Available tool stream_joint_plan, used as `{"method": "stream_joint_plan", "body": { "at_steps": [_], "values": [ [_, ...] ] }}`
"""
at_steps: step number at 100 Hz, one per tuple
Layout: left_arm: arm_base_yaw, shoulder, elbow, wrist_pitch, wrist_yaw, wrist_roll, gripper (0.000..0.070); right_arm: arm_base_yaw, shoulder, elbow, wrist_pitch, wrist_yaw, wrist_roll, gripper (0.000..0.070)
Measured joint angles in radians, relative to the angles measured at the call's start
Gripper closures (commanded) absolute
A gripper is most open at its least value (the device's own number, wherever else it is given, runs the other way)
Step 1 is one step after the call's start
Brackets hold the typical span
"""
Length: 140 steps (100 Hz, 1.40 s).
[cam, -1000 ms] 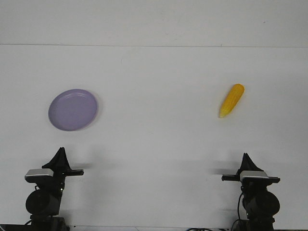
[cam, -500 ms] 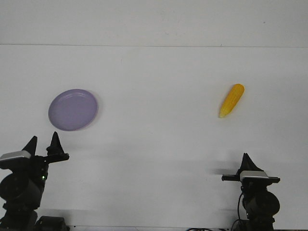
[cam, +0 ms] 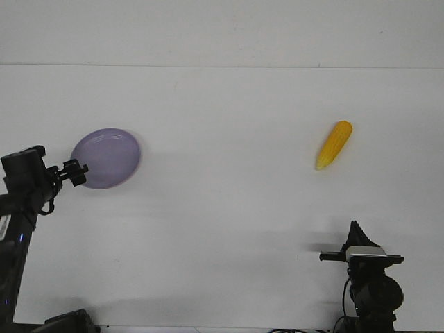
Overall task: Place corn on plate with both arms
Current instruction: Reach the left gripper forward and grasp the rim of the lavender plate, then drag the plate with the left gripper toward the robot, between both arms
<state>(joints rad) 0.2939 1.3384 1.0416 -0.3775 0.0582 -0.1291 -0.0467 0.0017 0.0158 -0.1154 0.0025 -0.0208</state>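
The lavender plate (cam: 107, 156) lies on the white table at the left. The yellow-orange corn (cam: 334, 144) lies at the right, its paler tip toward the near side, with nothing touching it. My left arm is raised, and my left gripper (cam: 76, 173) is at the plate's near-left rim with its fingers wide apart and nothing in them. My right gripper (cam: 356, 229) stands low at the near right with its fingers together in one point, well short of the corn.
The white table (cam: 222, 208) ends at a back edge near the top of the front view. The right arm's base (cam: 374, 291) stands at the front right, and the left arm's link (cam: 14, 236) rises along the left edge.
My left arm has lifted from its rest pose and swung left and forward, opening its fingers on the way, until the gripper reached the plate's rim. The right arm, corn and plate have not moved.
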Motion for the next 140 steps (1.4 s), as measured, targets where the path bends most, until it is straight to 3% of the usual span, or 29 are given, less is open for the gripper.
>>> {"method": "stream_joint_plan", "body": {
  "at_steps": [21,54,58,80,93,99,129,140],
  "values": [
    [0.025,0.257,0.111,0.026,0.021,0.000,0.0269,0.000,0.000,0.000,0.000,0.000,0.000,0.0684],
    [0.024,0.380,0.113,0.133,0.046,-0.001,0.0284,0.000,0.000,0.000,0.000,0.000,0.000,0.0684],
    [0.024,0.389,0.113,0.138,0.046,-0.003,0.0305,0.000,0.000,0.000,0.000,0.000,0.000,0.0684],
    [0.023,0.396,0.114,0.154,0.046,-0.006,0.0577,0.000,0.000,0.000,0.000,0.000,0.000,0.0684],
    [0.023,0.396,0.114,0.153,0.046,-0.013,0.0623,0.000,0.000,0.000,0.000,0.000,0.000,0.0684],
    [0.023,0.396,0.114,0.152,0.046,-0.015,0.0697,0.000,0.000,0.000,0.000,0.000,0.000,0.0684],
    [0.023,0.396,0.114,0.148,0.050,-0.016,0.0691,0.000,0.000,0.000,0.000,0.000,0.000,0.0684],
    [0.023,0.396,0.115,0.142,0.103,-0.016,0.0691,0.000,0.000,0.000,0.000,0.000,0.000,0.0684]
  ]
}}
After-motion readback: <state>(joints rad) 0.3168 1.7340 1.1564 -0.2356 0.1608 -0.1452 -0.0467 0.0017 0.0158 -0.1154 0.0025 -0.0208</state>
